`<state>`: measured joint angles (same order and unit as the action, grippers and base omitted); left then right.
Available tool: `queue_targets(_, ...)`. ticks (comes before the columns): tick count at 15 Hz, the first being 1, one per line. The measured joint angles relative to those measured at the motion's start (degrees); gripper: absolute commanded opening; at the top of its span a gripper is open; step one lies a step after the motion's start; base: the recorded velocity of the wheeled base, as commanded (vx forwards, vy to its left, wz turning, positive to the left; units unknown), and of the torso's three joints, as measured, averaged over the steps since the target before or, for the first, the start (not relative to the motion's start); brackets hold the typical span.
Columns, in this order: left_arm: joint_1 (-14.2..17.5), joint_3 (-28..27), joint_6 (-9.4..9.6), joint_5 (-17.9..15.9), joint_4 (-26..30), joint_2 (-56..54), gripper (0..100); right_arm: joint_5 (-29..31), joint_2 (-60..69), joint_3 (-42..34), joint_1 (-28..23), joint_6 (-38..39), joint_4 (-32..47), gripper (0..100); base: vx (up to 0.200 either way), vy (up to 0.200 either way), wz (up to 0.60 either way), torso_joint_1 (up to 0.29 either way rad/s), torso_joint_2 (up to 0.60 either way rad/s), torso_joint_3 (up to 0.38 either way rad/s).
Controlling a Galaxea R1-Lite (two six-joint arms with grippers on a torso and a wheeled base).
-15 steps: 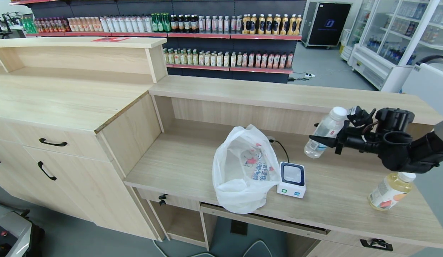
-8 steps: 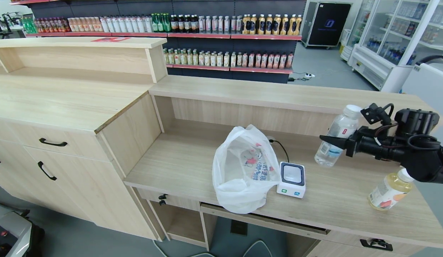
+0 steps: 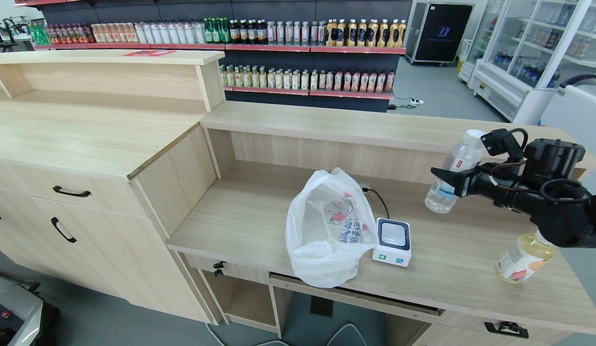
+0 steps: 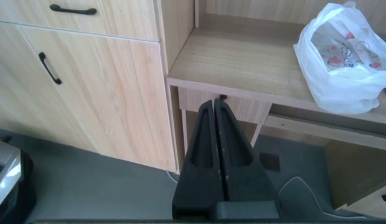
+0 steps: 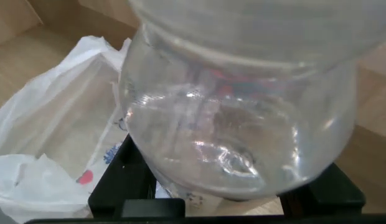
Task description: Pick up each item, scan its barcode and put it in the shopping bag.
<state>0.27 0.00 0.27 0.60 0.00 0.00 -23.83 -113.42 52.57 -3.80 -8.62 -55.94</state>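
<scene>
My right gripper (image 3: pixel 446 177) is shut on a clear water bottle (image 3: pixel 454 168) with a white cap, held tilted in the air above the right part of the wooden counter (image 3: pixel 259 216). In the right wrist view the water bottle (image 5: pixel 243 106) sits between the black fingers (image 5: pixel 118 183), with the shopping bag (image 5: pixel 50 143) beyond it. The white shopping bag (image 3: pixel 327 226) stands open on the counter's middle, and the white barcode scanner (image 3: pixel 393 240) sits right beside it. My left gripper (image 4: pixel 215 104) is shut on nothing, low in front of the counter's left end.
A bottle of yellow drink (image 3: pixel 521 257) stands at the counter's right end, under my right arm. A raised ledge (image 3: pixel 375 125) runs behind the counter. Cabinets with black handles (image 3: pixel 71 193) are on the left. The scanner's cable (image 3: pixel 379 199) trails behind the bag.
My right gripper carried the water bottle to the right, away from the bag, then lifted it slightly. The bag, scanner and yellow drink have not moved.
</scene>
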Motion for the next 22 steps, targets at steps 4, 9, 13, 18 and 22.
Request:
queue_targets(4, -0.02, 0.00, 0.00, -0.02, 0.00, 0.00, 0, 6.49, -0.11, -4.56, 2.13, -9.55, -4.05, 0, 0.000, 0.000, 0.00, 0.000, 0.00, 0.000)
queue_targets(9, 0.00, 0.00, 0.00, 0.00, 0.00, 0.02, 0, 7.44, -0.06, -10.67, 2.43, -15.58, -14.46, 0, 0.000, 0.000, 0.00, 0.000, 0.00, 0.000)
queue_targets(13, -0.02, 0.00, 0.00, 0.00, 0.00, 0.02, 0, 12.13, -0.11, -8.63, 3.34, -17.41, -12.97, 0, 0.000, 0.000, 0.60, 0.002, 0.00, 0.001)
queue_targets(18, -0.05, 0.00, -0.02, 0.00, 0.00, 0.00, 0, 11.76, -1.90, -6.84, 5.29, -12.18, -12.79, 0, 0.000, 0.000, 0.24, 0.001, 0.00, 0.002)
queue_targets(22, -0.06, 0.00, 0.00, 0.00, 0.00, 0.02, 0, 6.75, -7.61, -1.96, 5.38, -7.67, -13.93, 0, 0.000, 0.000, 0.00, 0.000, 0.00, 0.000)
